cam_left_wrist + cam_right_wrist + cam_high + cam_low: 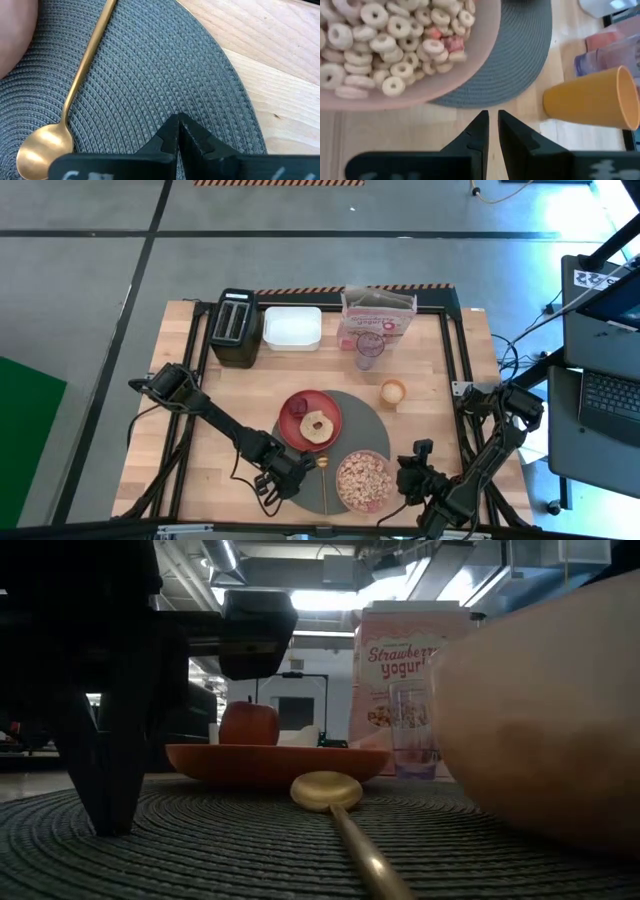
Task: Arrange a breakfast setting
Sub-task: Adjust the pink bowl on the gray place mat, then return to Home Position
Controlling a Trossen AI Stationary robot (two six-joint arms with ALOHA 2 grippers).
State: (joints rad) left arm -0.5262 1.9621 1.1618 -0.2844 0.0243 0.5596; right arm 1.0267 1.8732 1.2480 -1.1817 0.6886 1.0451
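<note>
**Breakfast things sitting together on the mat, both arms low at the near edge**

The wooden table (420,360) is carrying everything. The round grey mat (362,416) is lying near its front; soft and woven, it would be bending if lifted by one edge. The pink cereal box (378,318) is standing at the back, light and tall, easy to tip, best gripped across its narrow sides. The red plate (300,424) is resting half on the mat, stiff and smooth, to be taken by the rim. The pink bowl (364,480) is sitting on the mat's near side, full of loose cereal rings, so it is wanting a level carry. The bagel half and the dark-red fruit piece (297,406) are lying on the plate. The thin gold spoon (323,480) is lying on the mat between plate and bowl, slippery and flat, best pinched at the handle.

The left gripper (292,478) is resting on the mat beside the spoon, jaws closed on nothing. The right gripper (408,476) is hanging just beside the bowl, jaws nearly together, empty.

A black toaster (234,328), a white tub (292,328) and a clear cup are crowding the back; an orange cup is standing just off the mat.
</note>
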